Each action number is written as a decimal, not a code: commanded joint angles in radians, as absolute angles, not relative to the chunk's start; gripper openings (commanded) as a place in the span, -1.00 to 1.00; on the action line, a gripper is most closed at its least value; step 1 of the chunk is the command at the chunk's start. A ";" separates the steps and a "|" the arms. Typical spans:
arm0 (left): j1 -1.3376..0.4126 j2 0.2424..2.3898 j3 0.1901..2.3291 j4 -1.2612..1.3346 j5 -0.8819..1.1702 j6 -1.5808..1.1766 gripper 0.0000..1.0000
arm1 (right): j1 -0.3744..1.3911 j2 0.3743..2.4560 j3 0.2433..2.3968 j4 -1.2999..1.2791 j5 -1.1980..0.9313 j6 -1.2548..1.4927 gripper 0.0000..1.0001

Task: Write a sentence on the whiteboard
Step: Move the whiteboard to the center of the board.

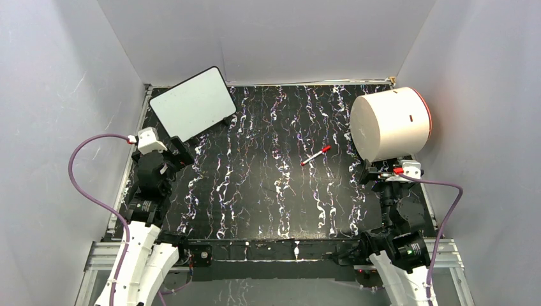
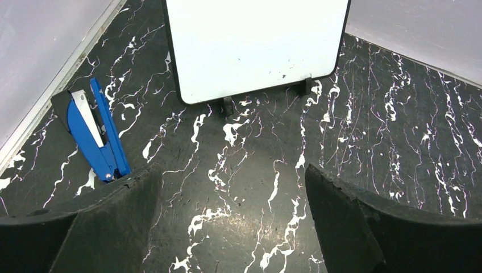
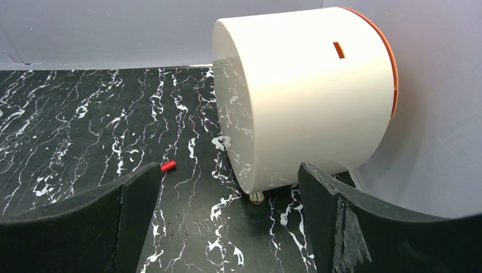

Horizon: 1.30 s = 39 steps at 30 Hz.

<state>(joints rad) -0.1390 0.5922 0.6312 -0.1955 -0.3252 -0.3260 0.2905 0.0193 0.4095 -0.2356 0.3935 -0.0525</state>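
Writing has not begun: the small white rectangular black-framed whiteboard [image 1: 193,104] stands blank at ten o'clock on the black marbled table [image 1: 255,210]. A red-capped white marker [image 1: 316,155] lies unheld just off centre, toward two o'clock. The left gripper [image 2: 232,173] and right gripper [image 3: 230,170] gape wide, empty.

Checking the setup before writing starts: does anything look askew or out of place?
The whiteboard, blank, stands askew to the table edges at far left. The white drum on the right seems tipped on its side. A blue stapler lies near the board, unrelated to writing.
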 commanded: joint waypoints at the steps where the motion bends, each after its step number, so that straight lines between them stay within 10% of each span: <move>1: -0.132 0.595 0.663 -0.182 -0.344 -0.334 0.86 | 0.292 0.006 0.431 -0.185 0.400 -0.054 0.97; 18: -0.132 0.723 0.668 -0.186 -0.275 -0.376 0.87 | 0.294 0.006 0.438 -0.200 0.393 -0.050 0.97; 39: -0.129 1.385 0.834 -0.013 -0.397 -0.534 0.55 | 0.300 0.006 0.447 -0.211 0.354 -0.031 0.97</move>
